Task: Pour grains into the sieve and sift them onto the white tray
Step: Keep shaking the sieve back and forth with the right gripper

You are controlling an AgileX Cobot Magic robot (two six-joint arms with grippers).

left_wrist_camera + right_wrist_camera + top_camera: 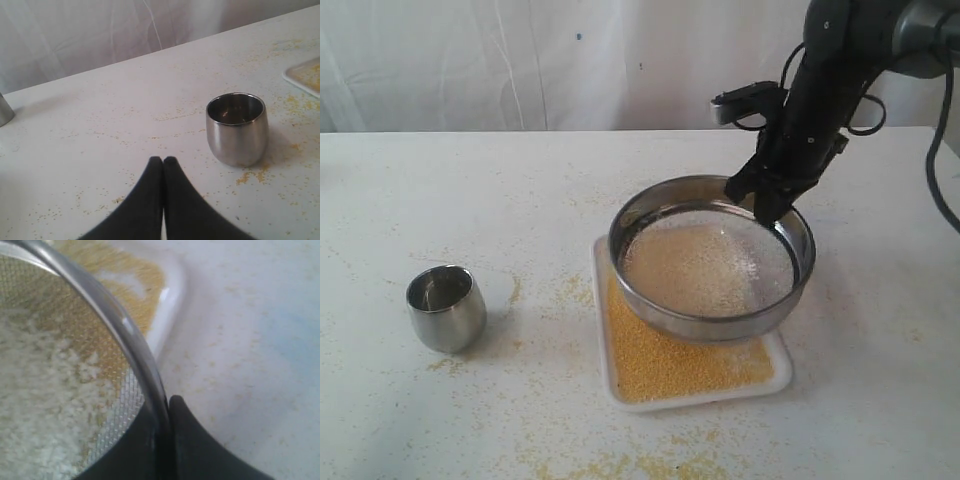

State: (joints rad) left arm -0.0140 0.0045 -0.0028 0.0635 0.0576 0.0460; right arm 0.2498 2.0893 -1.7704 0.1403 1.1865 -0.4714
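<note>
Over on the left of the bench (520, 200), the small steel cup (446, 307) stands upright and looks empty, so I reckon the pouring part is done. My left hand (163, 161) hangs near it with the fingers pressed together on nothing. That makes sense, since the cup has no more job to do and I'm out of the way there.

Moving right, the white tray (603, 340) lies flat to catch whatever drops, and it's carrying a good layer of fine yellow grains (660, 365). The sieve (705, 325) is over the tray's far half, so what falls through lands inside the rim rather than on the bench. Only paler, coarser bits lie on the mesh, so I'd guess it's mostly sifted.

My right hand (767, 203) is pinching the sieve's far rim, one finger inside and one outside, a grip that lets me shake it. Can't tell if the sieve's near edge touches the tray.
</note>
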